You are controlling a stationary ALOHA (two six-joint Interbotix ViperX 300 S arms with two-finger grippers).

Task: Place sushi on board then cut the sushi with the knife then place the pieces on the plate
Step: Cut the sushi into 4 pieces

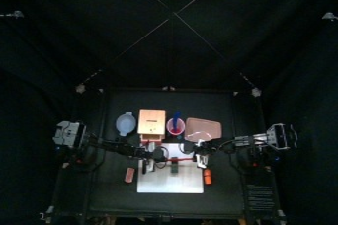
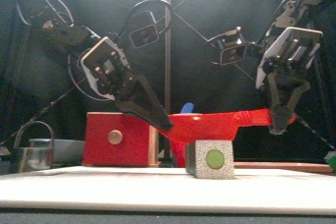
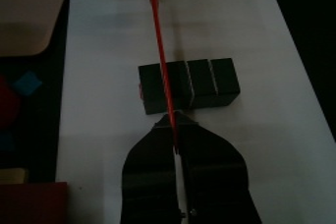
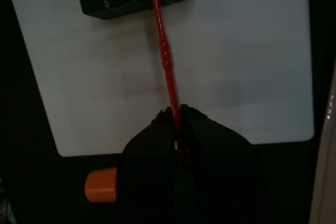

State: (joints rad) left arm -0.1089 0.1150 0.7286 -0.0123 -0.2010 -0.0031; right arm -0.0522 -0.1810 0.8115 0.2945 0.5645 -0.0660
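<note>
While the sushi roll lies on the white cutting board at the near centre of the table, with its dark green blocks joined, both arms meet above it. The left end effector comes down from the left with its jaws closed tight on one end of the red toy knife. The right end effector comes down from the right with its jaws clamped on the other end. The knife hangs level across the roll; the front view shows no gap between them. The pink tray lies beyond the board, to the far right. The wooden box with its red drawer front stands behind the board, left of the roll. The metal cutter stands at the far left.
</note>
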